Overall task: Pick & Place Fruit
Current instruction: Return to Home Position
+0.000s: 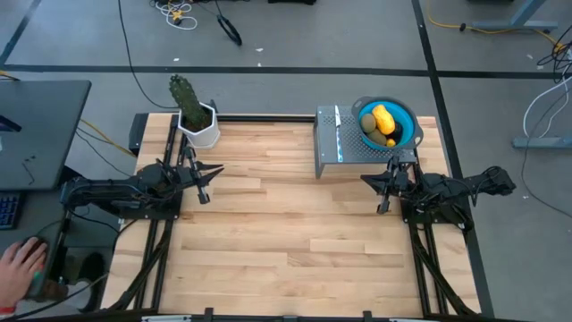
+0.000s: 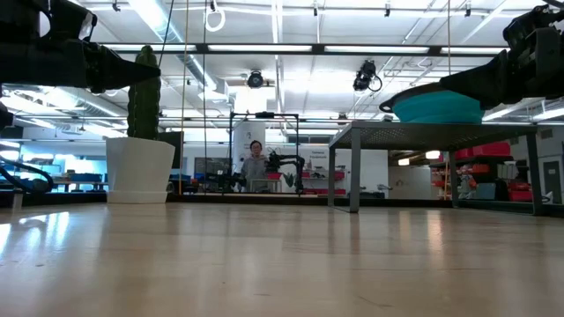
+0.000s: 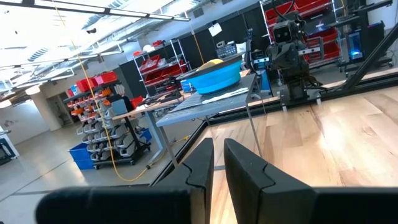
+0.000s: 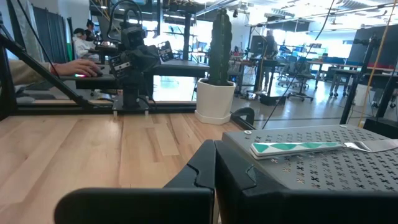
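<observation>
Yellow and olive fruit in blue bowl

Grey floor strewn with cables, ceiling strip lights, and what look like red-binned shelves behind.

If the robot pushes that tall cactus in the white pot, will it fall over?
Probably it could tip: the cactus stands tall above its narrow white pot. A low push on the pot would more likely slide it along the smooth wooden table.
</observation>
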